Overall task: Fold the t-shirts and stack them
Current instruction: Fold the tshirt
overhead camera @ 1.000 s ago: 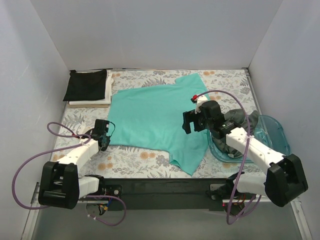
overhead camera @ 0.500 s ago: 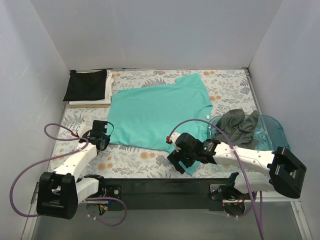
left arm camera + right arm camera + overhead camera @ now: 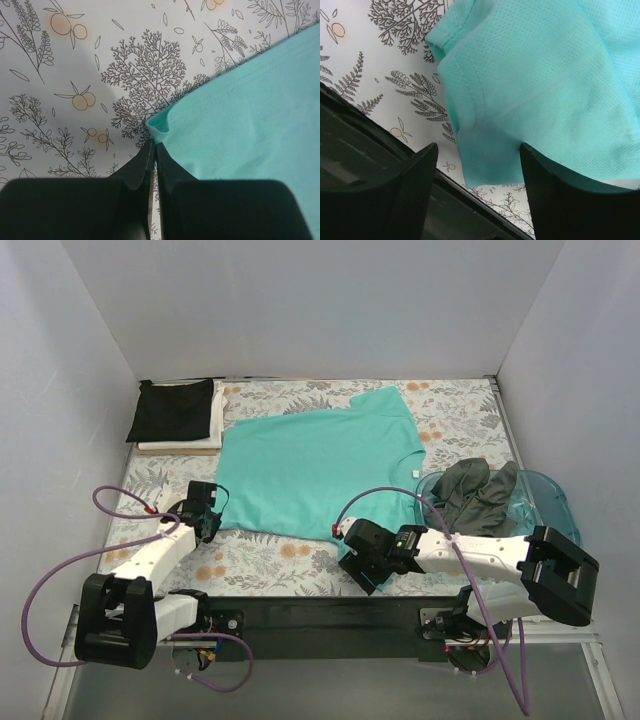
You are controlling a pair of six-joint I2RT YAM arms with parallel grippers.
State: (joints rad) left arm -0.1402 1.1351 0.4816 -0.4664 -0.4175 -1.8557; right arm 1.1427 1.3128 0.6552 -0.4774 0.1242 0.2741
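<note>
Grey t-shirt [image 3: 478, 495] in blue tray [image 3: 553, 518]

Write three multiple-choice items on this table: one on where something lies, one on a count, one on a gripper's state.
1. The dark grey t-shirt lies: A in the blue tray; B on the floor; C on a chair.
2. Folded t-shirts stacked in the far left corner: A one; B two; C four.
3. The right gripper is: A open; B shut on a cup; C shut on a cable.

Answers:
1. A, the grey cloth is heaped inside the tray's walls.
2. B, a black t-shirt lies on a white t-shirt.
3. A, its fingers stand apart on either side of the teal t-shirt's sleeve.
</note>
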